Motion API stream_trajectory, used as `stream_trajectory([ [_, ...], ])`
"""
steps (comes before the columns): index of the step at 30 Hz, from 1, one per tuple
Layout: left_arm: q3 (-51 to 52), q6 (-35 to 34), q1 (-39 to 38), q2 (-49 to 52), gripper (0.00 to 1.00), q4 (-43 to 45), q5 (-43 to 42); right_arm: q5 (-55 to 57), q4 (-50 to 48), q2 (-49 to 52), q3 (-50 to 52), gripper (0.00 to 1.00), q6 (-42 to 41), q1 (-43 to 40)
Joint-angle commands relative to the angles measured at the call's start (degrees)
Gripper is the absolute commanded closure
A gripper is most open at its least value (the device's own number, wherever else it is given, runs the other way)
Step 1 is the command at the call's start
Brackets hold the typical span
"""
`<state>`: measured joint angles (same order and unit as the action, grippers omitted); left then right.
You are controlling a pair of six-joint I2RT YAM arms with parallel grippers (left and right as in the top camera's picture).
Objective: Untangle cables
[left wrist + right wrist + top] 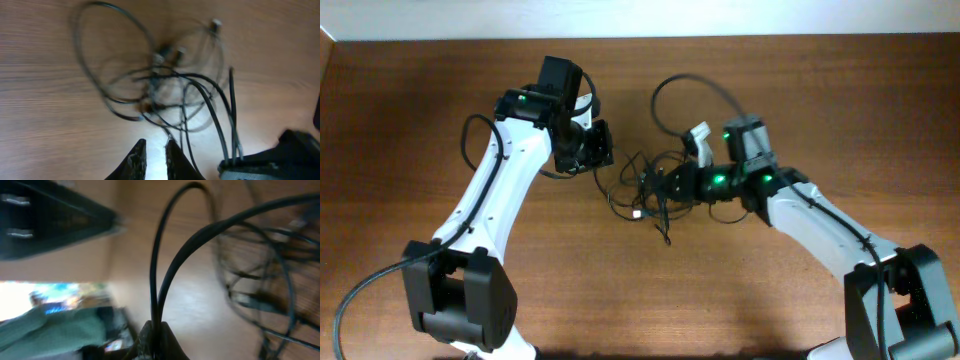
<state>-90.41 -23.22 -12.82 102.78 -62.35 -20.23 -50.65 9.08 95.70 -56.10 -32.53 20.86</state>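
Note:
The cables [638,188] are a tangle of thin black cords with small plugs, lying on the wooden table between the two arms. In the left wrist view the tangle [170,85] lies just ahead of my left gripper [154,150]. Its fingers are a narrow gap apart with only table showing between them, and one cord end touches the right fingertip. My left gripper [600,150] sits at the tangle's upper left. My right gripper [665,185] is at the tangle's right side. It [156,332] is shut on two cord strands [165,270] that rise and arc toward the tangle [260,285].
The table's far edge [640,38] runs along the top. A thicker black arm cable [692,82] loops above the right wrist, and another [470,140] hangs beside the left arm. The right gripper's body [285,160] fills the left wrist view's lower right.

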Motion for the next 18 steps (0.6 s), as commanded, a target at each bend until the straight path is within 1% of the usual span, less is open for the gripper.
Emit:
stream_trajectory([
  [1,1.81,-3.30,-1.14,0.68,0.82,0.22,9.42,19.41,3.08,-1.05,-0.09,0.96,1.05,4.31],
  [2,2.36,-3.32,-1.36,0.76,0.82,0.22,10.97,20.41,3.41,-1.05,-0.09,0.94,1.07,5.57],
  [3,2.73,-3.32,-1.44,1.05,0.82,0.24,12.46,21.22,3.89,-1.05,-0.09,0.86,1.05,6.75],
  [5,3.32,-3.32,-1.44,1.68,0.77,0.81,16.11,21.38,4.44,-1.05,-0.09,0.30,1.46,8.09],
  [6,3.39,-3.34,-1.44,1.86,0.76,1.07,17.75,20.68,4.48,-1.07,-0.11,0.16,3.41,7.98],
  [7,3.39,-3.32,-1.38,2.38,0.72,1.46,18.99,15.65,4.74,-1.20,-0.35,0.02,6.29,6.38],
  [8,3.39,-3.34,-1.40,2.73,0.70,1.51,18.97,9.20,5.16,-1.22,-0.96,0.00,6.43,4.07],
  [9,3.39,-3.34,-1.40,3.13,0.66,1.51,18.97,2.29,5.05,-1.22,-1.27,0.00,6.38,0.70],
  [11,3.39,-3.32,-1.40,4.13,0.61,1.68,18.97,-2.23,6.80,-1.22,-1.27,0.00,6.43,-4.33],
  [13,3.39,-3.30,-1.40,5.70,0.60,2.69,18.97,1.33,12.44,-1.22,-1.22,0.00,7.19,-8.57],
  [15,3.39,-3.19,-1.40,6.62,0.64,3.85,17.51,7.93,18.40,-1.20,-1.22,0.00,7.26,-10.75],
  [16,3.37,-0.11,-1.38,6.73,0.66,5.20,12.37,12.74,20.68,-1.20,-1.22,0.02,7.23,-11.02],
  [17,3.26,4.83,-1.16,6.71,0.68,6.88,3.67,15.30,21.86,-1.16,-1.22,0.08,7.23,-10.99],
  [18,3.21,6.25,-0.94,6.71,0.69,7.93,-2.14,17.18,22.91,-1.09,-1.22,0.09,7.26,-10.86],
])
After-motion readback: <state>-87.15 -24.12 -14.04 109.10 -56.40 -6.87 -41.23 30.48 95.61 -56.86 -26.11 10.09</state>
